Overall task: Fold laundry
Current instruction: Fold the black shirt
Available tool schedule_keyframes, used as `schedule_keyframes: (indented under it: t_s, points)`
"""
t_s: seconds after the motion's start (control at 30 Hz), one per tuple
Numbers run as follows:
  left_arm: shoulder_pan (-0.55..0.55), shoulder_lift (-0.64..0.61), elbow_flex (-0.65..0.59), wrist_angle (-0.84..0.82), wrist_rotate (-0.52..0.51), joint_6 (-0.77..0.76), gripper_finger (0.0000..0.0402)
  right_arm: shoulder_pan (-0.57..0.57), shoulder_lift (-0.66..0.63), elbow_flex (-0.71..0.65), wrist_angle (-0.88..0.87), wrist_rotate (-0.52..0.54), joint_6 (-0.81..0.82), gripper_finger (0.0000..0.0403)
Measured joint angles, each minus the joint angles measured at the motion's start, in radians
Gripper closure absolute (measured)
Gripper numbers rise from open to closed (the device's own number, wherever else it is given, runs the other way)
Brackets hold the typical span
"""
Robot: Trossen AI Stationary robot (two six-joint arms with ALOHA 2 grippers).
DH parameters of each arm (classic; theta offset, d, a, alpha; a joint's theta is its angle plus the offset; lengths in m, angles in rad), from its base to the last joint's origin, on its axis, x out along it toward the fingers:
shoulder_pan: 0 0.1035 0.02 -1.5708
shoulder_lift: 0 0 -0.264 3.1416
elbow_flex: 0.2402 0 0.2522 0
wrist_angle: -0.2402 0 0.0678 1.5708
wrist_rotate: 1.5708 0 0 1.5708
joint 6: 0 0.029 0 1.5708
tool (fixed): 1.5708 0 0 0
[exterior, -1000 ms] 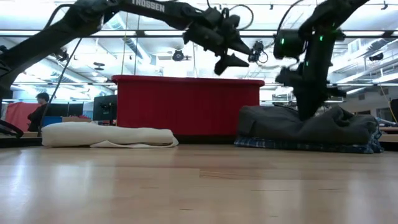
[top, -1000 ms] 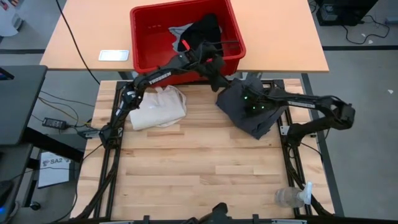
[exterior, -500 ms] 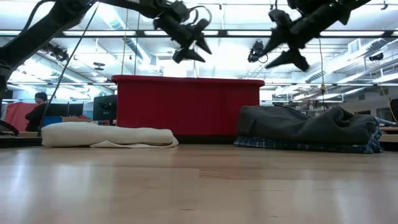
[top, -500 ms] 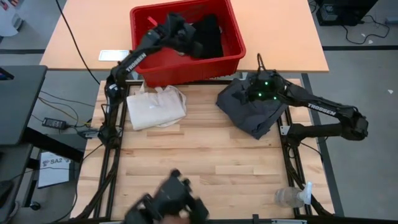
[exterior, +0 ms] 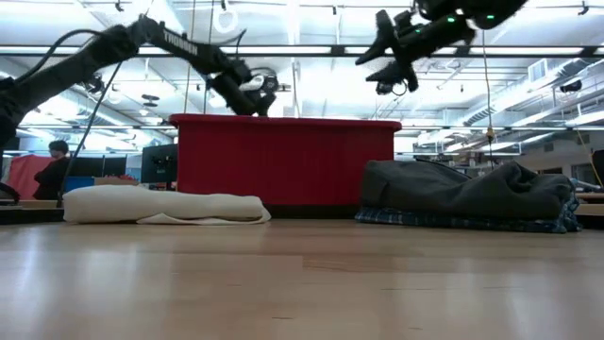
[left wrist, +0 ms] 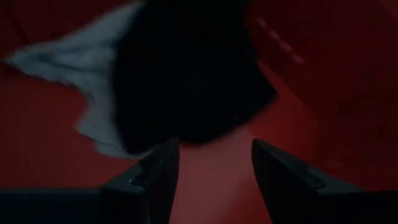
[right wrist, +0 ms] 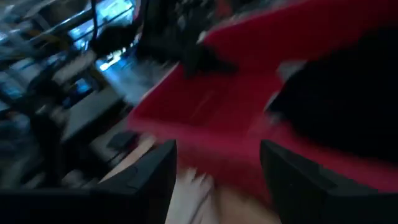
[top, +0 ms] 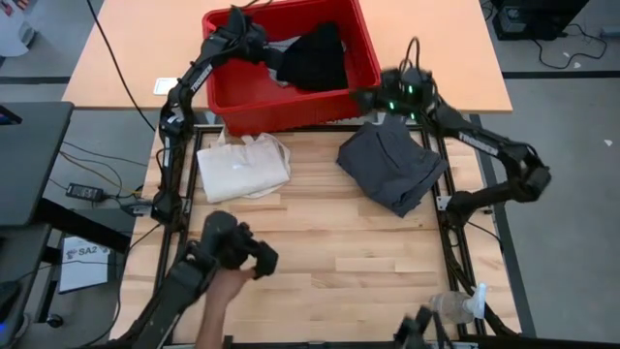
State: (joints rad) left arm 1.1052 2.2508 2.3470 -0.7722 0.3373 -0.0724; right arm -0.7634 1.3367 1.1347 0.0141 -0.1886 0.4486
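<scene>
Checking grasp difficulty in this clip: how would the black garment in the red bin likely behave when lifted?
The black garment lies crumpled in the red bin, so it is probably floppy and would sag and unfurl. It overlaps a light garment, which might drag along.

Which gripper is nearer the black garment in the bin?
Left. The left gripper hangs inside the red bin, right beside the black garment. The right gripper sits outside the bin's near right corner, farther off.

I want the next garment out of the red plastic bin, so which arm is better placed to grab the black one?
Left. The left gripper is inside the red plastic bin, open, facing the black cloth garment. The right gripper, also open, is outside the bin's near right corner.
</scene>
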Motion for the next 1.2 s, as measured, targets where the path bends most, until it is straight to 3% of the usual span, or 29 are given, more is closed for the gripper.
schedule_keyframes:
  t_s: [0.13,0.23,0.43,0.67,0.83,0.93,1.2]
  points:
    - [0.022,0.047,0.000,0.131,0.124,0.038,0.0203,-0.070,0.134,0.199,-0.026,0.046,-0.037,0.0167]
    - [0.012,0.079,0.001,0.186,0.129,0.042,0.0210,-0.116,0.241,0.349,-0.067,0.044,-0.030,0.0167]
    - [0.014,0.112,0.000,0.179,0.076,0.075,0.0212,-0.171,0.462,0.633,-0.309,0.008,-0.110,0.0167]
    - [0.007,0.112,0.000,-0.044,0.048,0.158,0.0212,-0.240,0.684,0.858,-0.450,0.018,-0.228,0.0181]
    - [-0.015,0.113,0.000,-0.217,-0.003,0.212,0.0212,-0.279,0.791,0.970,-0.598,-0.147,-0.305,0.0195]
    - [-0.028,0.112,0.000,-0.332,-0.004,0.216,0.0212,-0.283,0.801,0.995,-0.701,-0.202,-0.351,0.0197]
    - [-0.063,0.111,0.002,-0.612,-0.017,0.196,0.0212,-0.247,0.760,0.991,-0.906,-0.198,-0.493,0.0197]
